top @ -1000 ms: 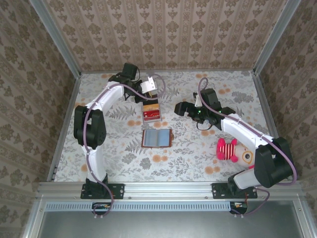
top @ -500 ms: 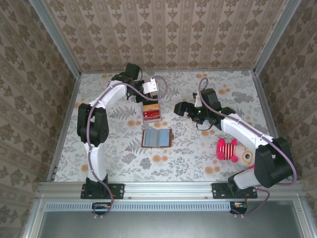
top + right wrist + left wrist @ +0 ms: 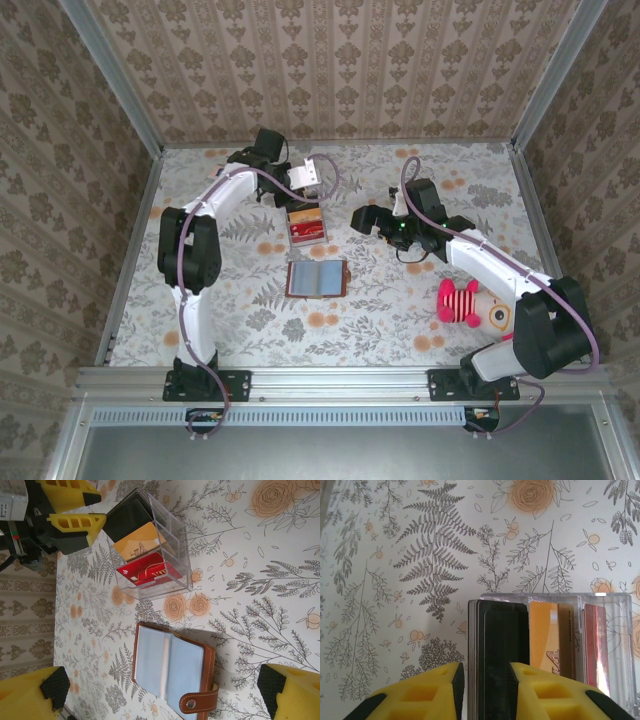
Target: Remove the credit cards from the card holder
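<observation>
The brown card holder [image 3: 317, 278] [image 3: 170, 667] lies open and flat at mid-table, its grey-blue inside up. Behind it stands a clear tray [image 3: 305, 228] [image 3: 175, 532] with dark credit cards [image 3: 495, 645] [image 3: 127, 516], an orange card [image 3: 137, 542] and a red card [image 3: 147, 570] upright in it. My left gripper [image 3: 300, 180] [image 3: 486, 672] is at the tray's far end. Its jaws stand slightly apart on either side of the dark cards, with a thin gap showing at the left pad. My right gripper [image 3: 358, 218] [image 3: 163, 686] hovers wide open to the right of the tray, holding nothing.
A pink-striped plush toy [image 3: 465, 302] lies near the right arm's base. Metal-framed papered walls [image 3: 130, 230] close in the floral table on the left, right and back.
The left gripper's jaws have come apart from the dark cards, which now stand in the clear tray. The right arm has not moved.
</observation>
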You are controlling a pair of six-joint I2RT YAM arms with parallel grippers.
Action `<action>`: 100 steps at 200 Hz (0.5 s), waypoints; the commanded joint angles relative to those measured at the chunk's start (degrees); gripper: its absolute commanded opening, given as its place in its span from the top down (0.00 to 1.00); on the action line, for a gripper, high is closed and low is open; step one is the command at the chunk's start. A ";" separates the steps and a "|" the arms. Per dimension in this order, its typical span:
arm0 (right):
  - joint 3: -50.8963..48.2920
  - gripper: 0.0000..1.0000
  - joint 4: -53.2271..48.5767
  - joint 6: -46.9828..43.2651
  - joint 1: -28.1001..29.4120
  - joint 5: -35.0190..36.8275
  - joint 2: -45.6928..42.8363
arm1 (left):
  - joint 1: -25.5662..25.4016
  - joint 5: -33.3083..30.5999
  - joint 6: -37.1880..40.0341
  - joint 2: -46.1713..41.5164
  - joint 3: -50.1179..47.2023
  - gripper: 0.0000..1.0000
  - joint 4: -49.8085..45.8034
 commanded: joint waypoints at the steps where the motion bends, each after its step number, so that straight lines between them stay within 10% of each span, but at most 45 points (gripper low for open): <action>1: 0.04 0.00 0.07 0.89 -0.28 -1.19 0.07 | 0.42 1.12 -3.10 -1.99 -0.98 0.66 2.70; 100: 6.86 0.13 -4.80 -4.56 10.98 5.18 5.57 | 4.99 6.97 -37.04 -25.64 -28.70 0.35 29.32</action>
